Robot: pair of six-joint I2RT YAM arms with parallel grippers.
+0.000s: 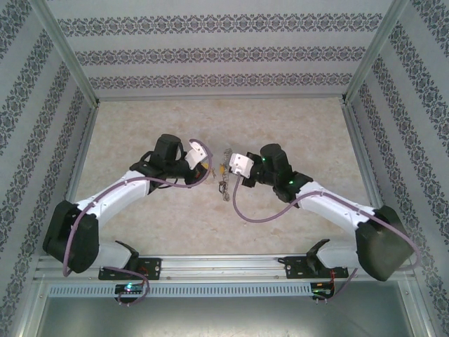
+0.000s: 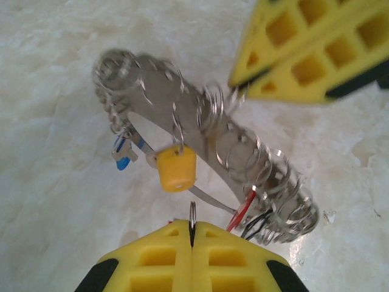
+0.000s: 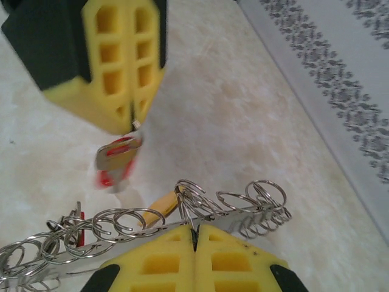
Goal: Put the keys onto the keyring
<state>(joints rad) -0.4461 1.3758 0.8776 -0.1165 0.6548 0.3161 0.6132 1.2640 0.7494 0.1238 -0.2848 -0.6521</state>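
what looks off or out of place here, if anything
Nothing looks spilled or broken. The keyring sits tilted, pinched by a single loop in the right fingers, with its loops bunched unevenly along the strip. The left fingers hold a red key apart from it, not yet threaded on.

Both arms were stretched in from the near corners, elbows out and forearms slanting toward the middle. The left arm (image 1: 116,193) came up from its black shoulder and turned inward at the wrist (image 1: 168,151). The right arm (image 1: 333,200) mirrored it from the other side. The grippers faced each other tip to tip, near but not touching. The left gripper (image 2: 191,234) had its yellow fingers (image 2: 158,261) pressed flat together, pinching the small ring of a key (image 3: 115,161) that dangled below. The right gripper (image 3: 194,234) was closed the same way, its fingers nipped on one loop of the keyring (image 3: 231,204).
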